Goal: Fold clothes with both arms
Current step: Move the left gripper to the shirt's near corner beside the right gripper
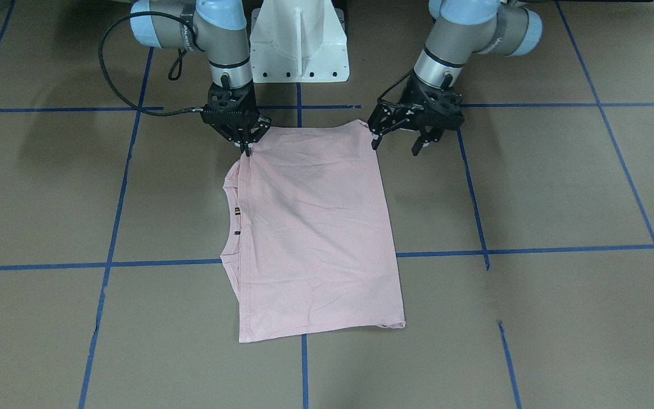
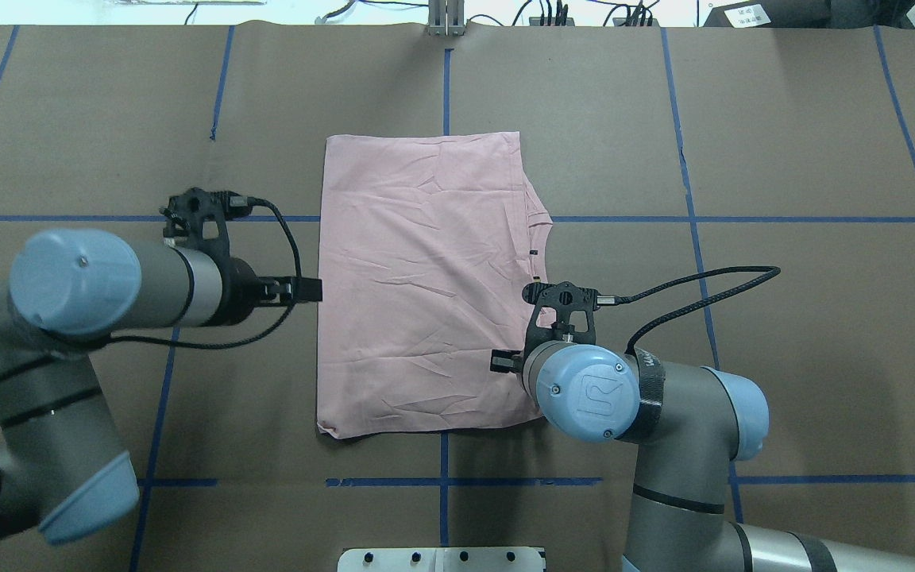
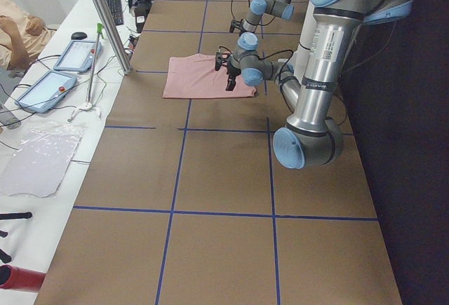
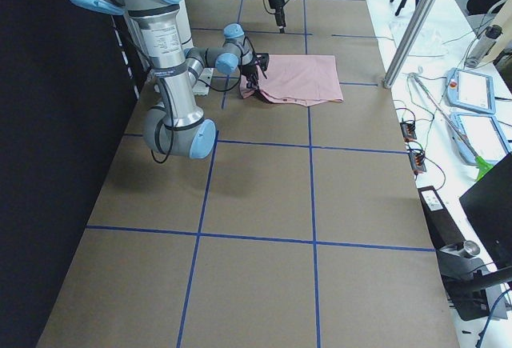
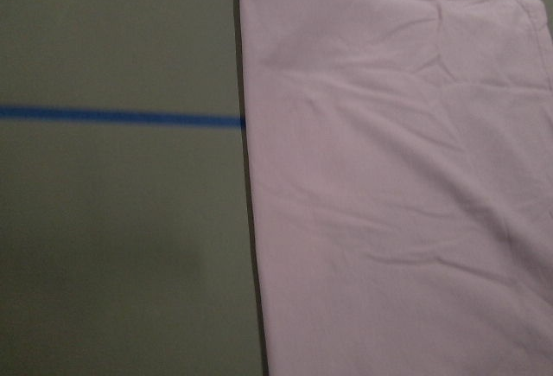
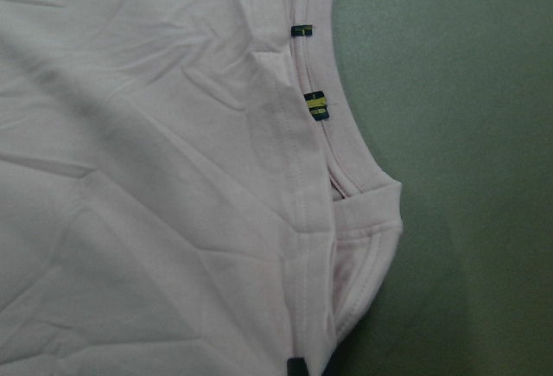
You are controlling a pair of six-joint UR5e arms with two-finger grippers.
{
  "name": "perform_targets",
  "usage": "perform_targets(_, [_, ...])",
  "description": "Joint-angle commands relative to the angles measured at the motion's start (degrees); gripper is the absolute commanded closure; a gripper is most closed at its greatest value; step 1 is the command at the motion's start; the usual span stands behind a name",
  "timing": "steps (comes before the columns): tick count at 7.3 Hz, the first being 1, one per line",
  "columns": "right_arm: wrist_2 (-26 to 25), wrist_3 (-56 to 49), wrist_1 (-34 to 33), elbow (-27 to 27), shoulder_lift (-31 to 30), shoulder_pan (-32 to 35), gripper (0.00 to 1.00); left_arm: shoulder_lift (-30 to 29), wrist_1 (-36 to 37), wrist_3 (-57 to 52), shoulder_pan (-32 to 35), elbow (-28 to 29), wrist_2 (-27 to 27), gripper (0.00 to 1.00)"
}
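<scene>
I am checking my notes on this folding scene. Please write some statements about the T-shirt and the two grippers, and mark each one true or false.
1. The T-shirt lies flat with a plain side up. True.
2. The left gripper is shut on the fabric. False: it is open, beside the T-shirt's edge.
3. The neckline lies on the right gripper's side. True.
4. The T-shirt lies inside one square of blue tape. False: it covers tape lines.
</scene>
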State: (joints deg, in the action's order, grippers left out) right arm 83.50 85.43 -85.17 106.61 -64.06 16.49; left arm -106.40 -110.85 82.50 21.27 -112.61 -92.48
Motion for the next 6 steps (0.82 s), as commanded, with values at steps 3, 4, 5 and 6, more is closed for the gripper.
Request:
perform_targets(3, [0.0, 0.0, 0.0, 0.1, 0.1, 0.0, 1.00, -0.6, 0.5, 4.1, -5.1, 3.4, 2.7, 0.38])
perform_targets(4, [0.0, 0.0, 0.0, 0.1, 0.1, 0.0, 1.00, -0.5, 0.5, 4.0, -5.4, 3.4, 2.7, 0.38])
perform_targets(5, [0.0, 0.0, 0.0, 0.1, 0.0, 0.0, 1.00, -0.6, 0.5, 4.1, -6.9, 3.4, 2.6, 0.40])
perform_targets(6, [0.0, 0.0, 0.0, 0.1, 0.0, 0.0, 1.00, -0.6, 0.5, 4.1, -7.1, 3.4, 2.6, 0.45])
